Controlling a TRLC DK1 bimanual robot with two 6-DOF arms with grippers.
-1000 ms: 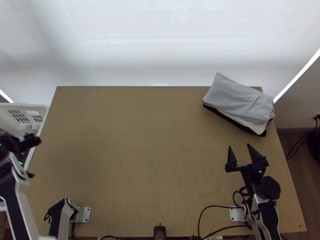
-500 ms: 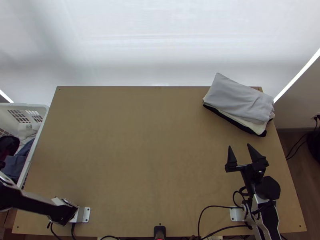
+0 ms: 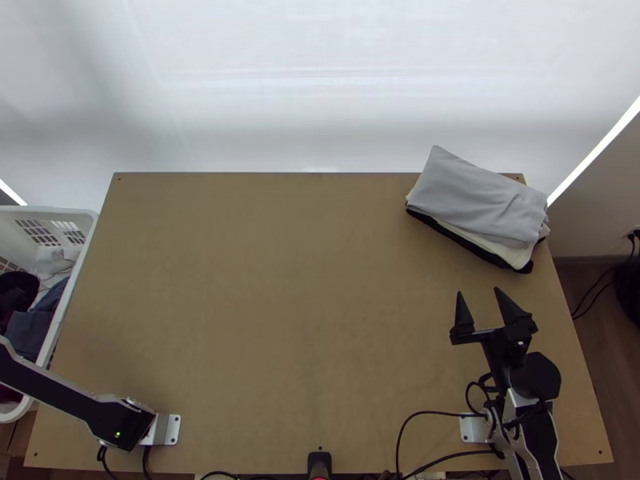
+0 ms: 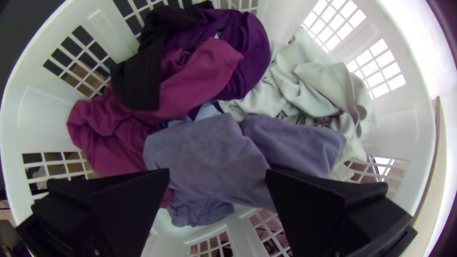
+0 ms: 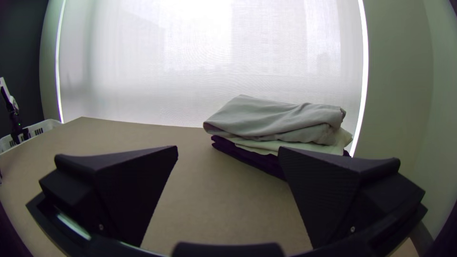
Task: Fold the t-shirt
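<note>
Left gripper (image 4: 217, 172): wide apart, poised over the white basket (image 3: 88, 220), with nothing clamped between its two black fingers; whether a tip touches the blue-grey cloth (image 4: 209, 147) beneath, I cannot tell.
Right gripper (image 3: 478, 293): also well apart, above the near right part of the table (image 3: 304, 320), gripping nothing and clear of the folded pile (image 3: 480, 200).
T-shirt: cannot be singled out by its shape; garments lie both in the basket and in the pile.
Basket: at the table's left side; the blue-grey cloth lies bunched beside a magenta cloth (image 4: 112, 138), with a purple cloth (image 4: 252, 47), a black cloth (image 4: 143, 78) and a pale cloth (image 4: 309, 83) crumpled around them.
Folded pile: at the table's far right corner, grey cloth (image 3: 480, 196) uppermost, cream cloth (image 3: 516, 254) under it, dark cloth (image 3: 464, 242) at the bottom.
</note>
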